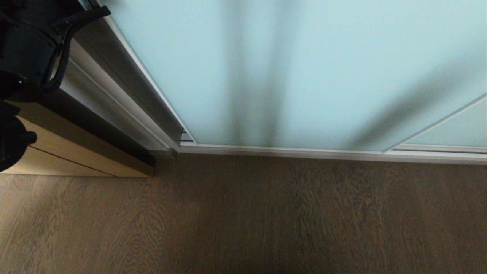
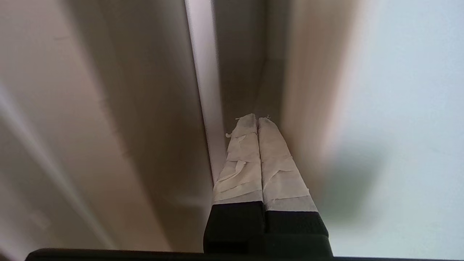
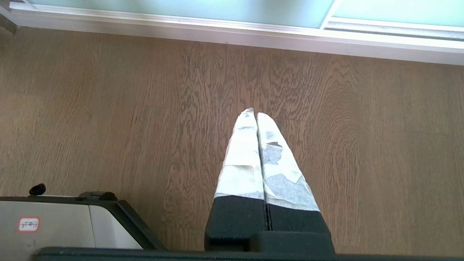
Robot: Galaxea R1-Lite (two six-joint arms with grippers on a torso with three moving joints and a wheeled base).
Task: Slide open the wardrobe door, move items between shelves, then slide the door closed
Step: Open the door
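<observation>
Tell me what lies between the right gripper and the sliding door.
Only bare wood floor, seen in the right wrist view, between the shut right gripper and the sliding door.

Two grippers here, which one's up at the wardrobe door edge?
The left gripper: shut, tips in the channel beside the sliding wardrobe door. The right gripper hangs shut over bare floor.

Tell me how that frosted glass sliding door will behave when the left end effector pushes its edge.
The frosted pale blue-green glass sliding door likely stays rigid, given its silver metal frame. It probably glides sideways along the silver floor track. The glass looks slick, so the shut left end effector, beside the frame, should press the frame edge.
</observation>
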